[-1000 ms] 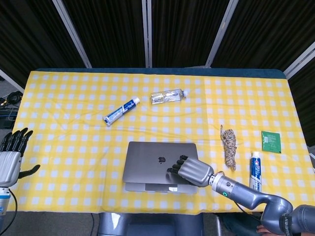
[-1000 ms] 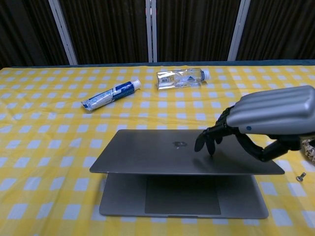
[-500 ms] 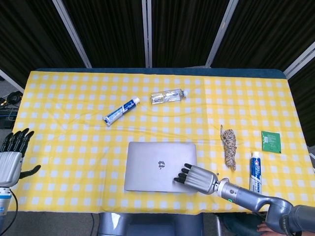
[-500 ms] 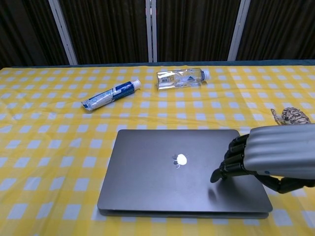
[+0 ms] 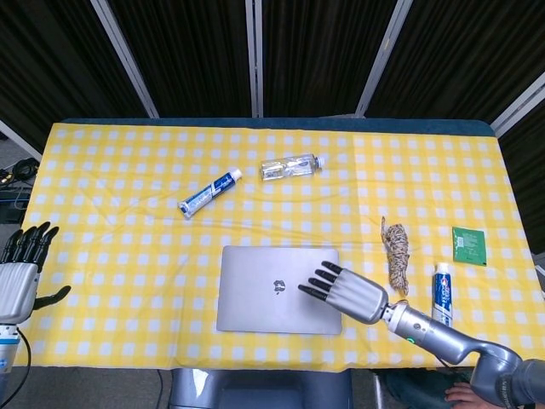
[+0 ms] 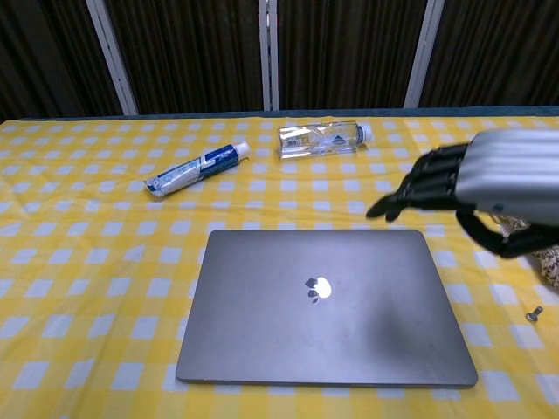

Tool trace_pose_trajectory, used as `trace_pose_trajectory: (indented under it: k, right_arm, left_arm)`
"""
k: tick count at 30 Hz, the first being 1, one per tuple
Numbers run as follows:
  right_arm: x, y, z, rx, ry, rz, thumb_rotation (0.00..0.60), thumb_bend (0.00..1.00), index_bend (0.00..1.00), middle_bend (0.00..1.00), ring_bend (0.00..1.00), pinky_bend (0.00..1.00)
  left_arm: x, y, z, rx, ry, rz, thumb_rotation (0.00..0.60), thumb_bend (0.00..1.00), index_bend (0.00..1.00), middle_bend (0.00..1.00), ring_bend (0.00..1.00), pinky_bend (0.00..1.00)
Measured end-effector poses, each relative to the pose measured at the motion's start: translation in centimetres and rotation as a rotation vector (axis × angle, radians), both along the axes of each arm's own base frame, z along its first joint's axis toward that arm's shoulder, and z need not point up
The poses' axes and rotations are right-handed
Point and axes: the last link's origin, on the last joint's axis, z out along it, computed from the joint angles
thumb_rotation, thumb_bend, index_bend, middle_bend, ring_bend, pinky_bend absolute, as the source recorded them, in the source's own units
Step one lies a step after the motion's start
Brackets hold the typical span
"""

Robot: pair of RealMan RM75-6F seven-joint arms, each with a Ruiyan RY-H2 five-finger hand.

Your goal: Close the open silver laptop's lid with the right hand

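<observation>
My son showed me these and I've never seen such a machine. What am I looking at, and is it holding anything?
It is a two-armed robot with mechanical hands, steered by a person. One picture looks down from its head, the other looks out from its chest. On the checked table lie a closed silver laptop, two toothpaste tubes, a clear bottle, a rope bundle and a green packet. The right hand hovers open above the laptop, holding nothing. The left hand waits open at the table's edge.
</observation>
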Motion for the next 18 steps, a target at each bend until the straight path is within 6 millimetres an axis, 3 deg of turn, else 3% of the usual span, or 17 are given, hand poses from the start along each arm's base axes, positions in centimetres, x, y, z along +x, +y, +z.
trace_pose_trajectory:
  k: [3,5,11,18]
  right_arm:
    - [-0.8,-0.2,3.2,-0.134,-0.104,-0.056,0.600,0.06,0.00,0.02,0.00,0.00]
    - [-2.1,0.0,5.2,-0.226,-0.165,-0.132,0.600,0.00,0.00,0.00,0.00,0.00]
    - [-7.1,2.1,8.5,-0.405,-0.292,-0.425,0.600,0.00,0.00,0.00,0.00,0.00]
    - [-11.1,4.6,9.2,-0.491,-0.298,-0.597,0.600,0.00,0.00,0.00,0.00,0.00]
  left_arm:
    - [0.1,-0.1,0.2,0.004,-0.009,-0.006,0.600,0.00,0.00,0.00,0.00,0.00]
    - [0.3,-0.2,0.3,0.005,-0.014,-0.011,0.600,0.00,0.00,0.00,0.00,0.00]
    - [0.7,-0.5,0.5,0.006,-0.022,-0.033,0.600,0.00,0.00,0.00,0.00,0.00]
    - [1.0,-0.8,0.7,0.005,-0.041,-0.042,0.600,0.00,0.00,0.00,0.00,0.00]
